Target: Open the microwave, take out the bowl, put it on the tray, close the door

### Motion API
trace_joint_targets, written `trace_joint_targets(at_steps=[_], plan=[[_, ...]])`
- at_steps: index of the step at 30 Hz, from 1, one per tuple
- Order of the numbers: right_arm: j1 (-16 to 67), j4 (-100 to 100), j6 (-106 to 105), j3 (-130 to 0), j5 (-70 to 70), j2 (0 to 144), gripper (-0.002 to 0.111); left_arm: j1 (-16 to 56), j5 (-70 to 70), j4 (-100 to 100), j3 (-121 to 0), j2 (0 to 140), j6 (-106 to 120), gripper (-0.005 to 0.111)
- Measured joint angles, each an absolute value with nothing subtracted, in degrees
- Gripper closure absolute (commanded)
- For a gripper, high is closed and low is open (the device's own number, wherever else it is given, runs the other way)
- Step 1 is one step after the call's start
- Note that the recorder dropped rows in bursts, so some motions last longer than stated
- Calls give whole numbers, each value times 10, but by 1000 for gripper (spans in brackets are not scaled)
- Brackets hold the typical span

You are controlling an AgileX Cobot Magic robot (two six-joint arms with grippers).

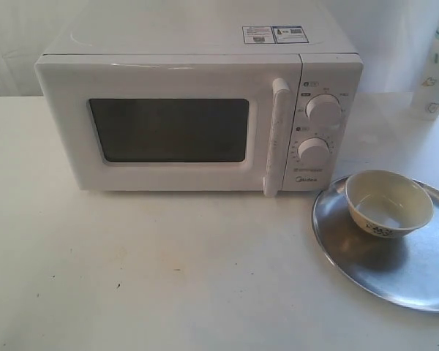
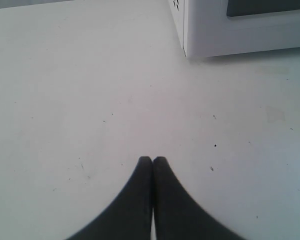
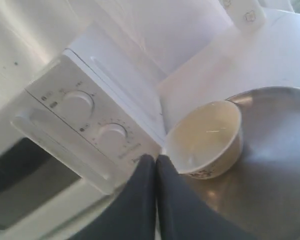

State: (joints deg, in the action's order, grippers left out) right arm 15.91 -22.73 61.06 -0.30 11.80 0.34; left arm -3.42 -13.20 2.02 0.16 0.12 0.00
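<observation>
The small round cream-white ceramic bowl (image 1: 389, 202) stands upright on the large round shiny silver metal tray (image 1: 395, 281), at the lower right of the exterior frame.
The white boxy microwave (image 1: 197, 36) fills the upper middle on the white bench (image 1: 132, 278). Its white door (image 1: 168, 80) with the dark window is closed, and the tray lies just beside its dial corner. The left hand (image 2: 152, 161) is pressed together over bare bench. The right hand (image 3: 156, 160) is pressed together too, with the bowl near its tips.

White table (image 1: 168, 270), pale bottle (image 1: 433, 88)
</observation>
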Motion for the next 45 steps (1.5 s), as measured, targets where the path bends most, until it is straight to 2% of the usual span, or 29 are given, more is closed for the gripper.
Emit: trace_joint_targets(at_steps=[2, 7, 10, 19, 45], plan=[[159, -211, 493, -3, 162, 3, 108, -34, -132, 20, 2, 1, 0, 107], [159, -94, 33, -3, 188, 3, 108, -34, -132, 20, 2, 1, 0, 107], [157, -79, -49, -3, 188, 3, 108, -34, -132, 20, 2, 1, 0, 107], [52, -78, -4, -3, 192, 3, 108, -34, -132, 20, 2, 1, 0, 107], [48, -113, 0, -3, 192, 3, 108, -34, -132, 20, 2, 1, 0, 107]])
